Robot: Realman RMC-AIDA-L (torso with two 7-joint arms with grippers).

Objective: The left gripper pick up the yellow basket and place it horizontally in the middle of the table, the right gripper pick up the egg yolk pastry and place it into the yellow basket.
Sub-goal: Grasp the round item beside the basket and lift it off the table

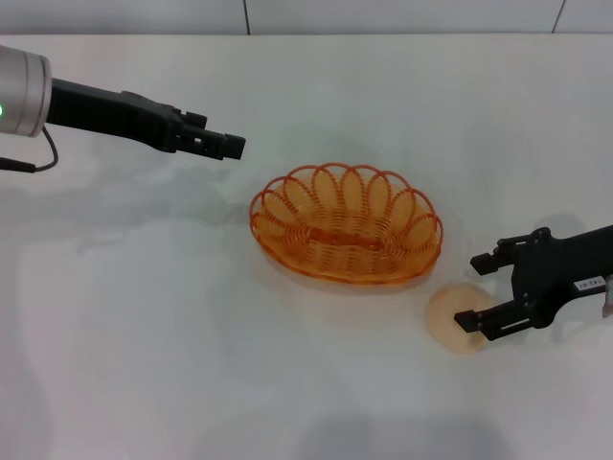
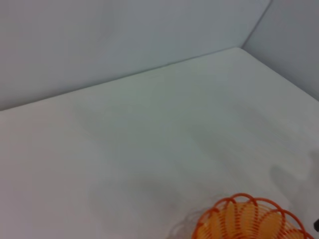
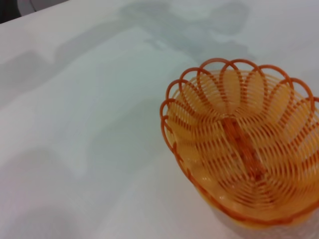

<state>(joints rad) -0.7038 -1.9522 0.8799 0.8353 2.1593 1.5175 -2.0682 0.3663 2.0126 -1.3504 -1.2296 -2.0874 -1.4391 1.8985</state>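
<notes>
The yellow basket [image 1: 347, 222] lies empty on the white table, its long side across the view, near the middle. It also shows in the left wrist view [image 2: 249, 219] and the right wrist view [image 3: 244, 154]. My left gripper [image 1: 230, 146] hangs above the table, behind and to the left of the basket, and holds nothing. The egg yolk pastry [image 1: 442, 316] lies on the table just in front of the basket's right end. My right gripper [image 1: 479, 290] is open right beside it; one finger [image 1: 471, 322] reaches over the pastry's right edge, the other [image 1: 486, 261] lies behind it.
The white table [image 1: 144, 316] stretches bare to the left and front. A grey wall [image 2: 124, 35] runs along its far edge.
</notes>
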